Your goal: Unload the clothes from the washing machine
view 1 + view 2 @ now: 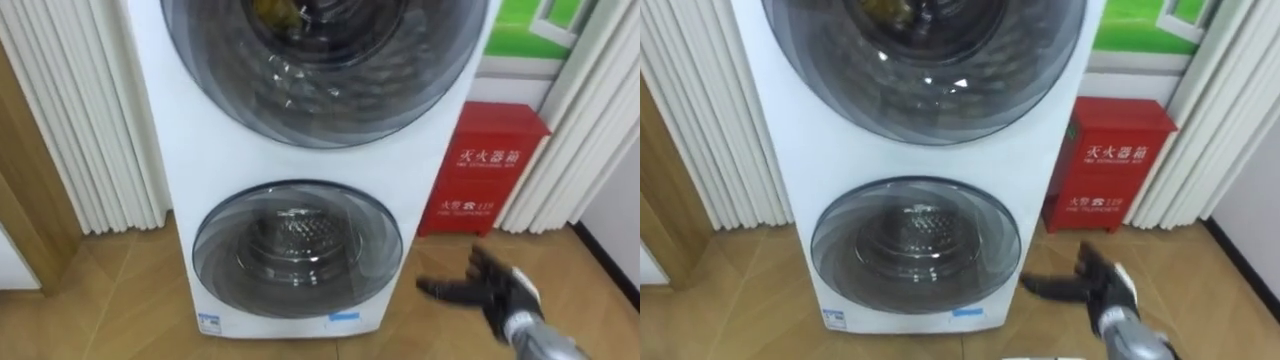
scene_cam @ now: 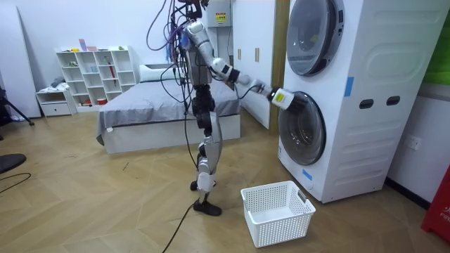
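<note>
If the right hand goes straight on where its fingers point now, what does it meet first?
Most likely the right rim of the lower round glass door of the white washing machine. The open right hand aims at it, though depth is unclear.

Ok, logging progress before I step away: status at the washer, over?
Right hand open, by lower door. Lower door and upper door both shut, in the way. Yellowish item behind upper glass. White basket on floor.
</note>
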Available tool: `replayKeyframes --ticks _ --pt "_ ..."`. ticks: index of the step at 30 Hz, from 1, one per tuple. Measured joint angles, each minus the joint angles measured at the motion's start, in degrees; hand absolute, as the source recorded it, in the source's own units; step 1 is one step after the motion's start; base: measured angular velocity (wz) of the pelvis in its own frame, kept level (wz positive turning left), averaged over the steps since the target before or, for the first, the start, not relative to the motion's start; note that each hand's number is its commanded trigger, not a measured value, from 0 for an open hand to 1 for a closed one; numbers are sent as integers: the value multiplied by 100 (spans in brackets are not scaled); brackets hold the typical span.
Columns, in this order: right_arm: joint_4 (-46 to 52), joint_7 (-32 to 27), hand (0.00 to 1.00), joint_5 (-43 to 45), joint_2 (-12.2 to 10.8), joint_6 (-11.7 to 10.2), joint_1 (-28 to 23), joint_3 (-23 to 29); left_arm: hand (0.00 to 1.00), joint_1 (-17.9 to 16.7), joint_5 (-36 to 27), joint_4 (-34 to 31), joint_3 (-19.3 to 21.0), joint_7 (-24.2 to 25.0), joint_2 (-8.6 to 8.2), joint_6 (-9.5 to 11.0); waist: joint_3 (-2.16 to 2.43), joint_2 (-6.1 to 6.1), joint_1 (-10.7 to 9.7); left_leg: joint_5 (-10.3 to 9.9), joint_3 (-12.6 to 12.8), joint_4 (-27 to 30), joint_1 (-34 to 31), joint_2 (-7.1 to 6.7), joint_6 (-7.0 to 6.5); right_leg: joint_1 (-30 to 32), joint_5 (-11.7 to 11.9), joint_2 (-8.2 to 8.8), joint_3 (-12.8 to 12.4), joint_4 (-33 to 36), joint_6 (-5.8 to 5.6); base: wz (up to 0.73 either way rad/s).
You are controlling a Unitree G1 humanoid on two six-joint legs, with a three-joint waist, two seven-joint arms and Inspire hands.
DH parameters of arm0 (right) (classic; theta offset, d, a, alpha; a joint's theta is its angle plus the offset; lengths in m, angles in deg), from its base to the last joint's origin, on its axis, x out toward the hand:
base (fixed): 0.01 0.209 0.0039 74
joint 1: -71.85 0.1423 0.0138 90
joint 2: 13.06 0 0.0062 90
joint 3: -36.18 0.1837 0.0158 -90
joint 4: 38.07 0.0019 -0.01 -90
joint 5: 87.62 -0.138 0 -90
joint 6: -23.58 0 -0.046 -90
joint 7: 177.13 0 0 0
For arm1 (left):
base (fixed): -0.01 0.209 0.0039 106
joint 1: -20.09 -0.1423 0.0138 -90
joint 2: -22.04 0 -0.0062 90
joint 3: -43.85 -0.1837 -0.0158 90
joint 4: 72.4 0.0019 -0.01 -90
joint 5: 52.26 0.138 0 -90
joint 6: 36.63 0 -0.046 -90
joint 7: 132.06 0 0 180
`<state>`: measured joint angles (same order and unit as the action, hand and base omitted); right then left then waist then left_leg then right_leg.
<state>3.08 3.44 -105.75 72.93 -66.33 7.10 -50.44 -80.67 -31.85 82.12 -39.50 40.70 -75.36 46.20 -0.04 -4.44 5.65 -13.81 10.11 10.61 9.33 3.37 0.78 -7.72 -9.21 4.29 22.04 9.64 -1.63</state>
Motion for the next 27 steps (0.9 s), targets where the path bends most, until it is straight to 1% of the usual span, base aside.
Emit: replayKeyframes --ticks 1,2,3,4,6,9,11,12,14,15,16,17,18,19,20,21,22,23,24,25,26,27 --pt "-3 -46 0 -39 60 2 150 0 0 2 4 -2 4 -2 8 0 1 -1 58 0 -136 -21 29 -5 0 -61 0 -1 10 -2 0 4" --pt "-3 -62 0 -114 107 2 224 0 0 7 5 -13 8 -2 10 -2 -4 6 79 0 -160 -40 30 -5 0 -75 0 -2 15 -6 0 14" --pt "-2 -104 0 -258 207 2 367 -1 0 11 5 -51 5 -2 9 -2 -22 32 93 0 -181 -80 30 -5 0 -88 0 -5 11 -8 0 23" --pt "-3 -137 0 -411 316 2 472 -1 0 20 5 -64 5 -2 11 -11 -29 42 93 1 -227 -105 33 -6 0 -81 0 -7 3 -8 -1 24" --pt "-2 -143 0 -618 423 4 552 -1 0 38 4 -99 1 -1 18 -41 -31 44 148 2 -249 -120 17 -2 0 -49 0 -9 3 11 -1 7" --pt "-2 -190 0 -785 514 7 604 -1 0 1 5 -96 -2 -1 33 -126 -34 5 195 2 -293 -125 5 -3 0 -46 0 -10 13 13 -1 2" --pt "-3 -246 0 -798 602 8 605 -5 0 -3 14 -97 -16 -2 68 -126 -52 -42 203 2 -352 -126 -15 -3 0 -41 0 -11 13 22 -1 14" --pt "-35 -258 0 -844 674 10 622 -13 0 17 19 -102 -18 -1 108 -126 -55 -82 224 2 -442 -126 -27 -2 0 -24 0 -16 21 24 -1 0" --pt "-197 -310 0 -846 713 19 805 -40 0 8 86 -113 -9 3 150 -136 -43 -108 247 2 -569 -124 -36 -1 0 -6 0 -21 36 44 -1 -4" --pt "-345 -339 0 -845 784 19 930 -112 0 -10 184 -142 -6 7 162 -161 -37 -129 248 2 -590 -80 -51 -15 0 -31 2 -3 37 44 2 18" --pt "-413 -380 0 -843 854 20 973 -197 0 -49 183 -206 -8 18 206 -166 -86 -273 236 -7 -516 418 -314 -104 -2 -122 25 173 -130 1 24 37" --pt "-433 -416 0 -837 886 28 961 -205 0 -19 186 -248 -11 22 242 -167 -153 -488 233 -93 -425 762 -622 -218 -34 -171 24 321 -416 -38 23 81" --pt "-482 -471 0 -830 1092 57 966 -188 0 117 225 -301 -111 36 251 -165 -111 -577 209 57 -427 360 -1173 -415 -68 -102 21 475 -786 -64 16 80" --pt "-580 -507 0 -830 1352 51 1017 -187 0 294 303 -324 -322 62 232 -162 -111 -565 350 775 -255 105 -1426 -459 -355 72 -110 517 -781 129 -187 45" --pt "-690 -516 0 -828 1355 84 1109 -219 0 296 319 -330 -343 62 242 -164 -95 -599 499 819 -176 86 -1383 -484 -377 99 -139 557 -756 168 -267 -24" --pt "-802 -662 0 -839 1219 209 1202 -232 0 254 336 -246 -307 62 267 -199 -97 -579 575 817 -147 109 -1242 -422 -379 73 -209 499 -614 129 -302 -58" --pt "-795 -589 0 -837 1228 259 1221 -231 0 257 357 -182 -210 62 287 -249 -103 -518 565 817 -240 108 -1176 -331 -377 146 -215 329 -556 -26 -252 -48" --pt "-738 -586 0 -845 1259 265 1245 -230 0 262 361 -183 -178 63 299 -259 -104 -504 557 816 -251 106 -1176 -305 -376 239 -165 262 -490 -122 -221 -36" --pt "-554 -625 0 -856 1306 279 1405 -232 0 226 367 -192 -111 65 326 -257 -102 -518 520 798 -211 77 -1168 -343 -350 423 188 249 -387 -211 -176 -15" --pt "-311 -663 0 -882 1399 276 1507 -259 0 245 389 -190 -79 73 299 -275 -58 -430 413 748 -225 43 -1123 -358 -310 456 183 251 -221 -90 -15 -12" --pt "-236 -676 0 -906 1470 270 1568 -321 0 247 399 -197 -80 73 297 -267 -52 -387 408 748 -213 24 -1075 -349 -310 435 187 247 -211 -75 -8 -6" --pt "-220 -680 0 -928 1554 263 1746 -453 0 246 402 -193 -64 72 304 -249 -53 -316 410 747 -170 -14 -957 -325 -308 343 190 215 -199 -75 -1 -17"
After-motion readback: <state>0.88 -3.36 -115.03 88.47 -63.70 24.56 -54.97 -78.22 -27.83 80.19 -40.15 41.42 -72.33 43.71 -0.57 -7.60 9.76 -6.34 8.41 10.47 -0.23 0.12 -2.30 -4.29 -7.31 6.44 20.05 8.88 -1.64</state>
